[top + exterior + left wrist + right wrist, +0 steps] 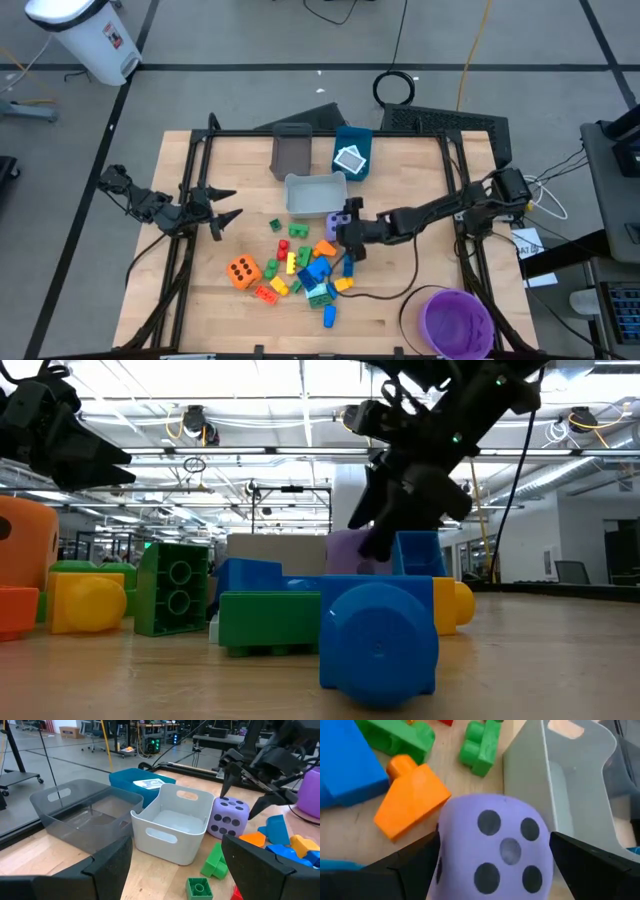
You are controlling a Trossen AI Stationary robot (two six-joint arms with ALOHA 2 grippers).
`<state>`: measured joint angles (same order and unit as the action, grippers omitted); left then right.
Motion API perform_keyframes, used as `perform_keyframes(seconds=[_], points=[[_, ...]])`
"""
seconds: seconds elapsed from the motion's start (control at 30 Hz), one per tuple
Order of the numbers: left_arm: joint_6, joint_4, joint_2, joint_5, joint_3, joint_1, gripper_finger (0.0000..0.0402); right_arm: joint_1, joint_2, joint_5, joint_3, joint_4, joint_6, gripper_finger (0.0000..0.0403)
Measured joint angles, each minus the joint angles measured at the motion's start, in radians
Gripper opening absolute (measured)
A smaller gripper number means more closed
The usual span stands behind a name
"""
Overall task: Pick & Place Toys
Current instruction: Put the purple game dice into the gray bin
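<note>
The purple dotted die (495,845) sits on the table next to the white bin (315,192); it also shows in the left wrist view (227,817). My right gripper (345,230) is open over it, one finger on each side. Several red, yellow, green, blue and orange bricks (305,265) lie in a heap near the table's middle. The orange die (242,271) stands left of them. A white-teal tile (350,160) lies in the blue bin (352,140). My left gripper (228,205) is open and empty at the left, above the table. My right gripper stands with its fingers (415,865) on either side of the purple die's two opposite faces, slanting down from the table's right. I cannot tell whether they touch it. The die rests on the table.
A dark grey bin (292,152) stands at the back beside the blue bin. A round purple bowl (457,322) stands at the near right corner. An orange brick (412,800) and green bricks (480,747) lie close to the purple die.
</note>
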<state>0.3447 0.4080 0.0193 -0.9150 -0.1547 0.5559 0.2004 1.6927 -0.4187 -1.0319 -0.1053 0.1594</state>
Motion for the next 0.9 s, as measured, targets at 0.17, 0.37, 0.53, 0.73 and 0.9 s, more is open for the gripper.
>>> perform_keyframes(seconds=[0.17,0.37,0.53,0.73,0.9], points=[[0.0,0.0,0.0,0.0,0.0,0.0,0.031,-0.002,0.016,-0.027,0.0,-0.012,-0.045,0.0351],[0.0,0.0,0.0,0.0,0.0,0.0,0.031,-0.002,0.042,-0.021,-0.004,-0.043,-0.046,0.0321],[0.0,0.0,0.0,0.0,0.0,0.0,0.031,-0.002,0.063,-0.017,-0.005,-0.081,-0.051,0.0274],[0.0,0.0,0.0,0.0,0.0,0.0,0.031,-0.002,0.065,-0.007,-0.003,-0.117,-0.081,0.0225],[0.0,0.0,0.0,0.0,0.0,0.0,0.031,0.01,0.056,-0.008,-0.002,-0.12,-0.082,0.021]])
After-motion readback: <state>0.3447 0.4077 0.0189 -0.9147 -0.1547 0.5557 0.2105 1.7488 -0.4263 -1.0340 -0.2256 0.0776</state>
